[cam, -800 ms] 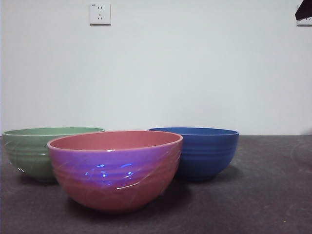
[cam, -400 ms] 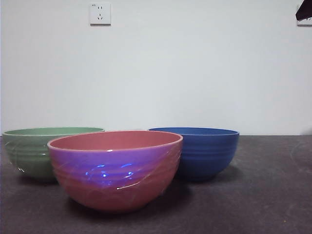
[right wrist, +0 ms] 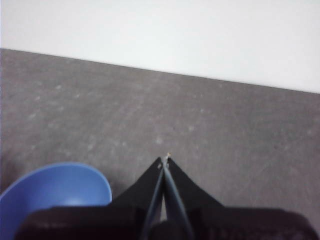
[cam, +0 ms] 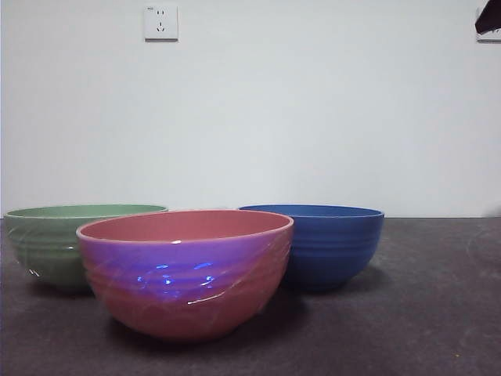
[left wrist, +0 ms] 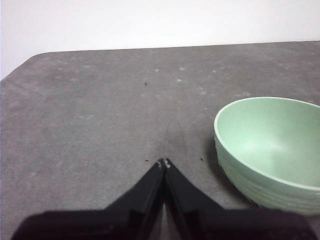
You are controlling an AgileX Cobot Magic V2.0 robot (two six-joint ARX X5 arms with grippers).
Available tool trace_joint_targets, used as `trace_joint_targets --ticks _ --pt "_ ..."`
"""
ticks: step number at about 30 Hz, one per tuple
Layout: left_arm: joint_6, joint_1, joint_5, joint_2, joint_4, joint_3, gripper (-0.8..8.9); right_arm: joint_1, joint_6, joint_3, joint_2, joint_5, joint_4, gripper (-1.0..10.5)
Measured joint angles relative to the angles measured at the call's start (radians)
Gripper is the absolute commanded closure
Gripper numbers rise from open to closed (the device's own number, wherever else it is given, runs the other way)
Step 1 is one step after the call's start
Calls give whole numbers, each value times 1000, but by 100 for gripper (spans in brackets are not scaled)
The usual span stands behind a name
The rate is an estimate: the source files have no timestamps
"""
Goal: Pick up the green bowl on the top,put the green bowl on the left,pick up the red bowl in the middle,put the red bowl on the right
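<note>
On the dark grey table [cam: 438, 313], I judge the job nearly done: glossy sage-green ribbed bowl [cam: 47, 243] sits left, but dusty red-pink glossy bowl [cam: 185, 270] stands near-centre, arguably not right. Left gripper [left wrist: 164, 163] and right gripper [right wrist: 164, 160] hover empty, jaws closed.

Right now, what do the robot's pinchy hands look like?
Both look alike. The left gripper has two flat black jaws that narrow to a sharp point, like a bird's beak, growing out of a wide black block. Tiny pale specks sit at its tip. The right gripper is the same matte black wedge. No cables, stickers or writing show on either.
</note>
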Motion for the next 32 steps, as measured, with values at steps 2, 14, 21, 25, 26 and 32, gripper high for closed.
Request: trace_joint_targets --ticks 2,14,21,25,26,32 --pt "0 0 -1 0 0 0 817 -13 -15 -3 -58 32 -54 944" --pt "0 0 0 0 0 0 817 -282 -26 -361 -495 -186 -77 944" --pt "0 0 0 0 0 0 817 -281 -18 -554 -558 -241 51 944" --pt "0 0 0 0 0 0 817 -281 -7 -584 -597 -241 57 944" --pt "0 0 -1 0 0 0 817 -281 -4 -589 -609 -241 59 944" --pt "0 0 -1 0 0 0 817 -281 42 -599 -646 -241 38 944"
